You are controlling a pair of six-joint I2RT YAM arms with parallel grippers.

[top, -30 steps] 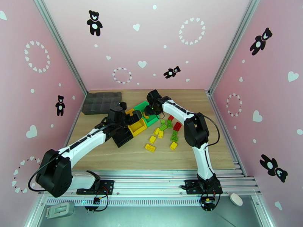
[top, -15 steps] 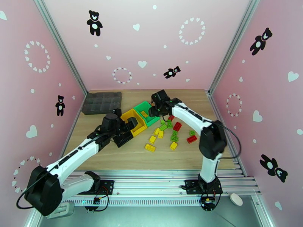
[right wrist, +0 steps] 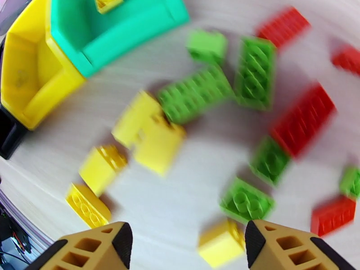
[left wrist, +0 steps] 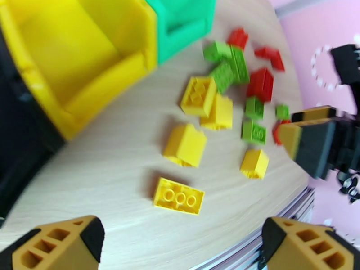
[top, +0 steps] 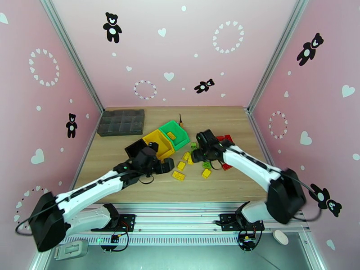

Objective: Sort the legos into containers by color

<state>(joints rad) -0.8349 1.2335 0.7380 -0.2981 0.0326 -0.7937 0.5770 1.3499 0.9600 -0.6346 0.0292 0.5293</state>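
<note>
Over the loose legos (top: 181,165) your left gripper (left wrist: 180,241) and right gripper (right wrist: 186,241) hung wide and empty; seemingly between picks, you next needed to straddle one squarely.

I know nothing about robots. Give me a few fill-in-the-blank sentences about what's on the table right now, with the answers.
1. The bin joined between the black bin and the green bin is ___.
2. Inside the green bin lies one ___ brick.
3. The grey compartment tray sits at the far ___ corner of the table.
4. The left gripper has its jaws ___, holding nothing.
Missing words: yellow; yellow; left; open.
</note>
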